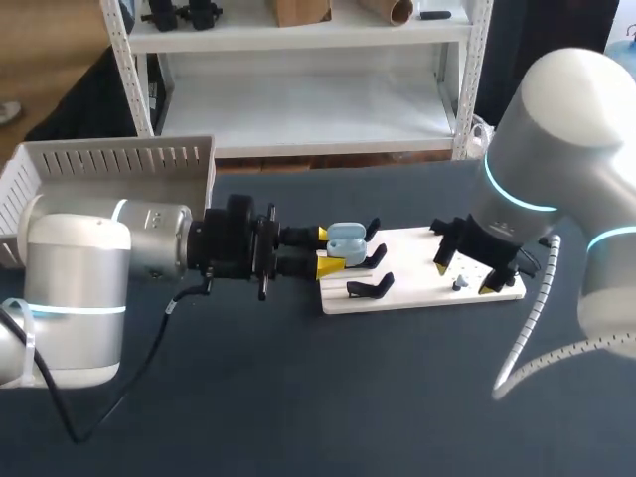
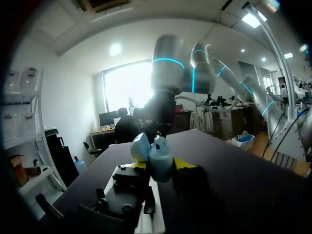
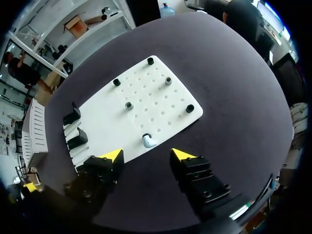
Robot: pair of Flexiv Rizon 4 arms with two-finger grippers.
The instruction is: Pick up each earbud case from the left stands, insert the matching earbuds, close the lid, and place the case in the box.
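Left end effector (image 1: pixel 327 250) horizontal on earbud case (image 1: pixel 348 238)

Box (image 1: pixel 119 159) cut off, earbud (image 1: pixel 459 284) seemingly too small

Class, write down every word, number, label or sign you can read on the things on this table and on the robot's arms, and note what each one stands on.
No text can be read in any view.
earbud case: plain light blue, no print showing.
white board: holes and pegs only, no markings.
earbud: too small to show any mark.
left arm, right arm: no label can be read.
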